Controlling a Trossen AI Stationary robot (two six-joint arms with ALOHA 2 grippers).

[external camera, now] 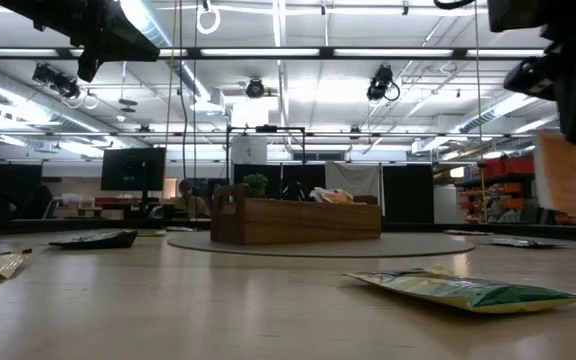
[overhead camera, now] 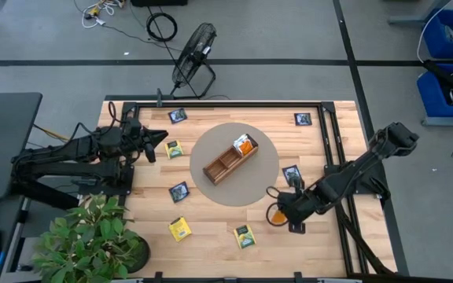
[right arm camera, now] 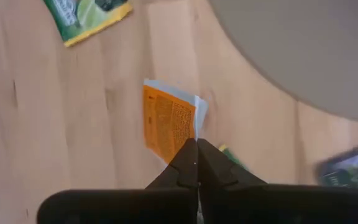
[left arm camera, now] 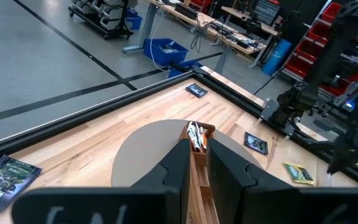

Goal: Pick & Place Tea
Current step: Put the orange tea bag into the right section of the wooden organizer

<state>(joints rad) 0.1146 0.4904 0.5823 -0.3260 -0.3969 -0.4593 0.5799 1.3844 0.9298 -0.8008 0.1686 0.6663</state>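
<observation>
Fingers of my right end effector (right arm camera: 197,151) are pinching an orange-and-white tea packet (right arm camera: 168,122) by its corner, above the tabletop (overhead camera: 211,228) beside the round mat (overhead camera: 211,153). Left end effector (overhead camera: 163,137) is waiting nearly closed, gripping nothing, above the tabletop's left side.

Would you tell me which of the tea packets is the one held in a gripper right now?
The orange-and-white packet, pinched at one corner by the shut right gripper near the table's front right. Every other loose packet lies flat on the table, untouched.
</observation>
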